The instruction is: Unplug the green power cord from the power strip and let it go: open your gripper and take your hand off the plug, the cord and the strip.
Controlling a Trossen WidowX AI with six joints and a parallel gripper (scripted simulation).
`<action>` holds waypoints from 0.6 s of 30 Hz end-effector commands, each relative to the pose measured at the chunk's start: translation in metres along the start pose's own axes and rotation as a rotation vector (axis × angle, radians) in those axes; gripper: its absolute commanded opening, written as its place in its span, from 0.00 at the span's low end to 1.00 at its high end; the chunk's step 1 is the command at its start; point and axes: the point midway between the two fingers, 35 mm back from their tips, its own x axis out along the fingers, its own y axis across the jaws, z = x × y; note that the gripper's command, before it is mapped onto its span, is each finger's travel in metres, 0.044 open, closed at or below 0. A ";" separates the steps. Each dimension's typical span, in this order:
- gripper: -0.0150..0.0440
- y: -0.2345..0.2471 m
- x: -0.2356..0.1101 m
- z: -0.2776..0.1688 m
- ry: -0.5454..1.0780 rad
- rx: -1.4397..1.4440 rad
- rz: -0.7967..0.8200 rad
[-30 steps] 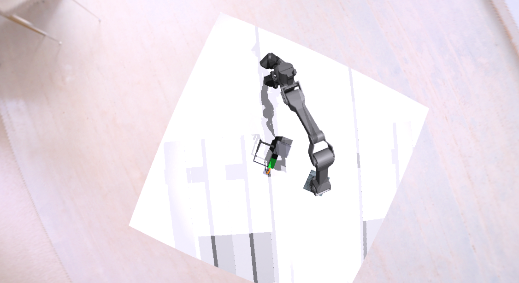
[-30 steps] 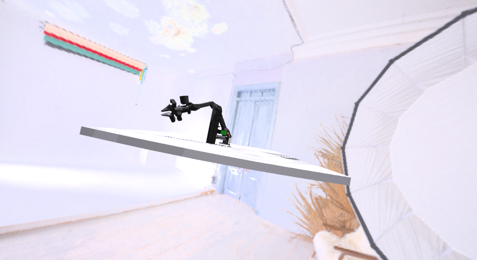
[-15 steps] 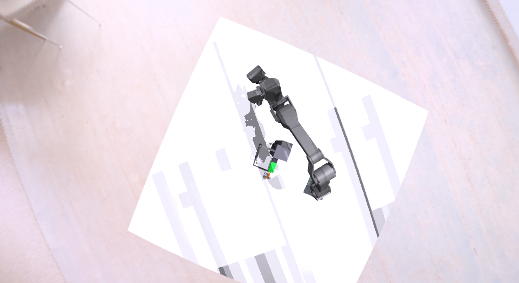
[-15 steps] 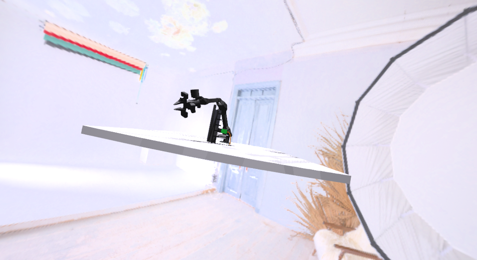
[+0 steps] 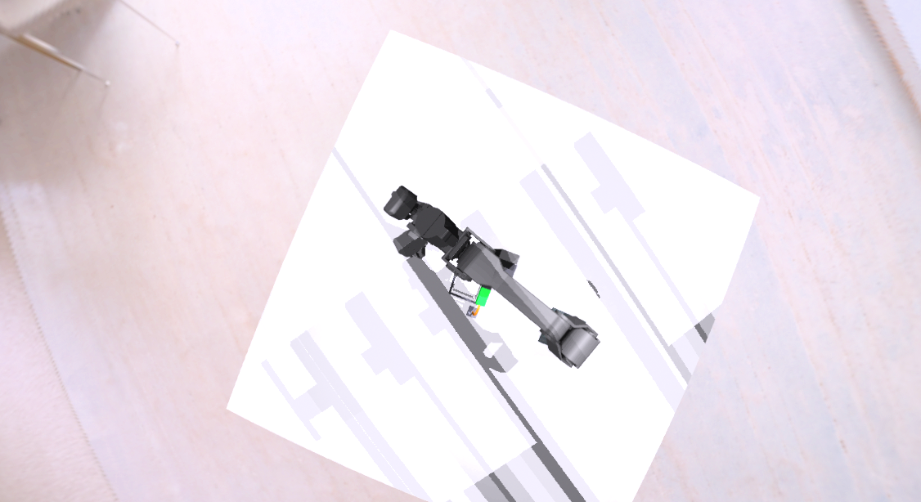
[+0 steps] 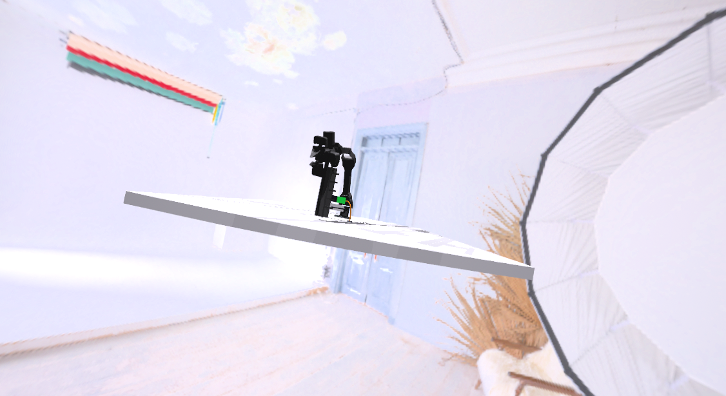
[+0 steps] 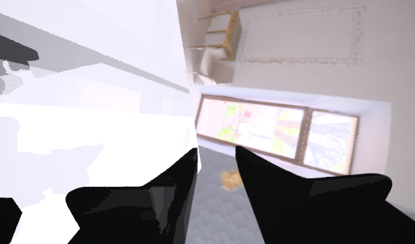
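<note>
The power strip (image 5: 507, 259) (image 6: 325, 195) is a tall black column on the table; the arm hides much of it in the top view. The green plug (image 5: 482, 296) (image 6: 341, 199) sits low beside the strip, with an orange cord (image 5: 475, 311) (image 6: 350, 210) running down from it. The views do not show clearly whether the plug is seated in the strip. My gripper (image 6: 313, 155) (image 7: 216, 151) is open part way, with nothing between its fingers. It hangs high above the table, near the strip's upper end in the exterior view. The wrist view shows neither plug nor strip.
The white table top (image 5: 618, 396) (image 6: 244, 223) carries dark shadows. A small thin frame (image 5: 462, 297) stands beside the green plug. My arm (image 5: 525, 298) (image 6: 349, 169) passes over the strip in the top view and stands behind it in the exterior view.
</note>
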 end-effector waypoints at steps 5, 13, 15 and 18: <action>0.53 0.032 -0.051 0.119 -0.206 0.034 0.153; 0.53 0.109 -0.098 0.141 -0.248 -0.031 0.487; 0.53 0.136 -0.118 0.142 -0.252 -0.065 0.613; 0.53 0.173 -0.154 0.140 -0.253 -0.120 0.801</action>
